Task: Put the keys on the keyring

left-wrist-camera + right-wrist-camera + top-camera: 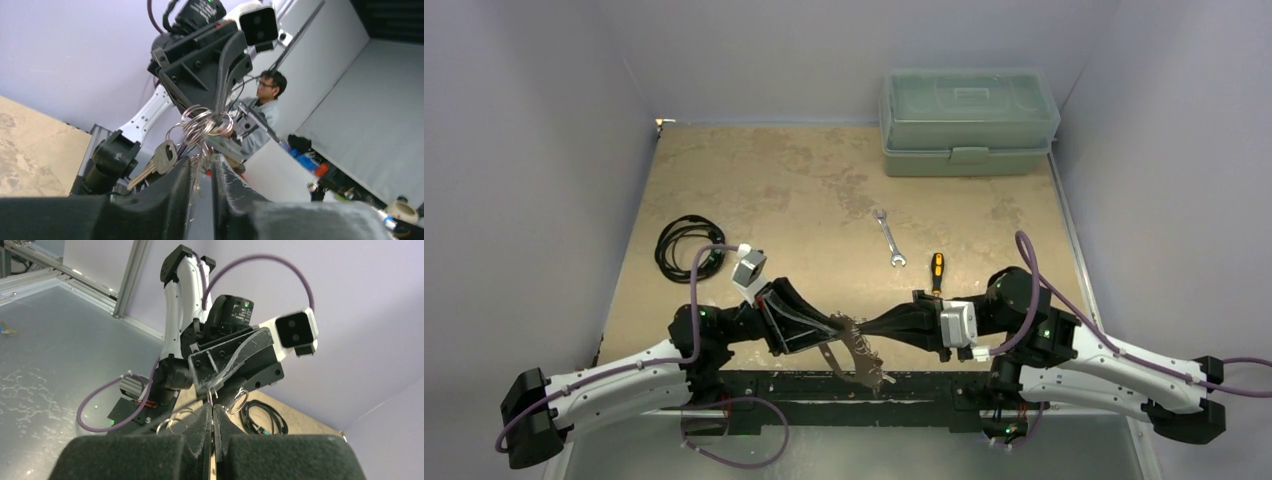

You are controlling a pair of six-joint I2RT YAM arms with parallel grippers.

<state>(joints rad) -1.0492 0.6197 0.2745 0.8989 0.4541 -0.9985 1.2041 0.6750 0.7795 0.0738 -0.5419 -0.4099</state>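
Both grippers meet over the table's near edge, with the keyring (pixel 856 347), a bunch of silver split rings (pixel 205 122), hanging between them. One of the keys (pixel 157 160), brass-silver, dangles from the rings. My left gripper (pixel 201 162) has its jaws nearly together, with a thin metal piece of the bunch in the narrow gap. My right gripper (pixel 212 409) is shut on a ring (pixel 212 394) at its tips. Loose rings (pixel 239 401) hang on either side. The left gripper (pixel 214 386) faces it closely.
A green toolbox (pixel 969 122) stands at the back right. A silver wrench (pixel 889 238) and a screwdriver (pixel 936 270) lie mid-table. A coiled black cable (pixel 686 245) lies at the left. The table's front edge runs just below the grippers.
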